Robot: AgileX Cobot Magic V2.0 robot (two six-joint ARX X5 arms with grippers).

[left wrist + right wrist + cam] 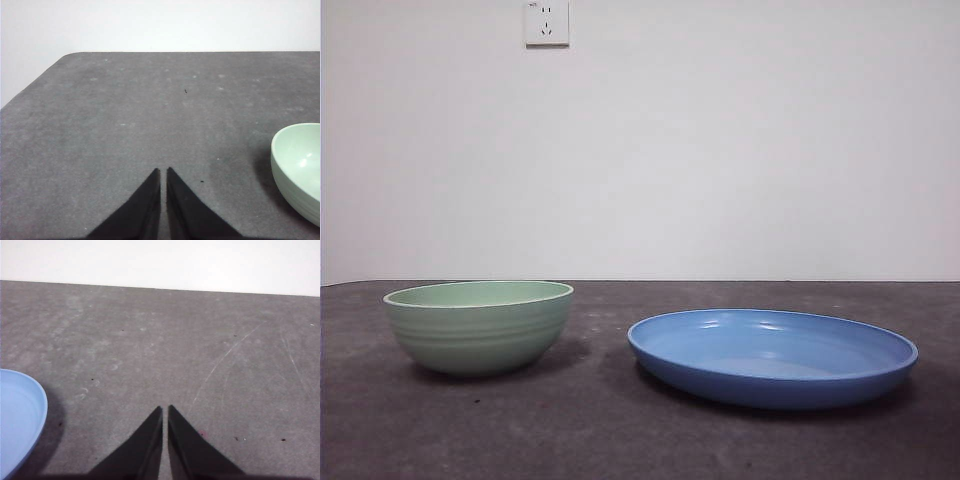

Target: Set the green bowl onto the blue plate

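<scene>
Two vessels stand apart on the table, green bowl beside blue plate, both empty, while left gripper and right gripper wait closed; a pinch on the bowl's thin rim may slip

There is one pale mint-green round bowl with ridges on its outside. There is one wide, shallow, shiny blue round plate. There is one dark grey table (both dishes sit on it). There is one white wall socket. There are two black grippers, the left gripper and the right gripper.
</scene>
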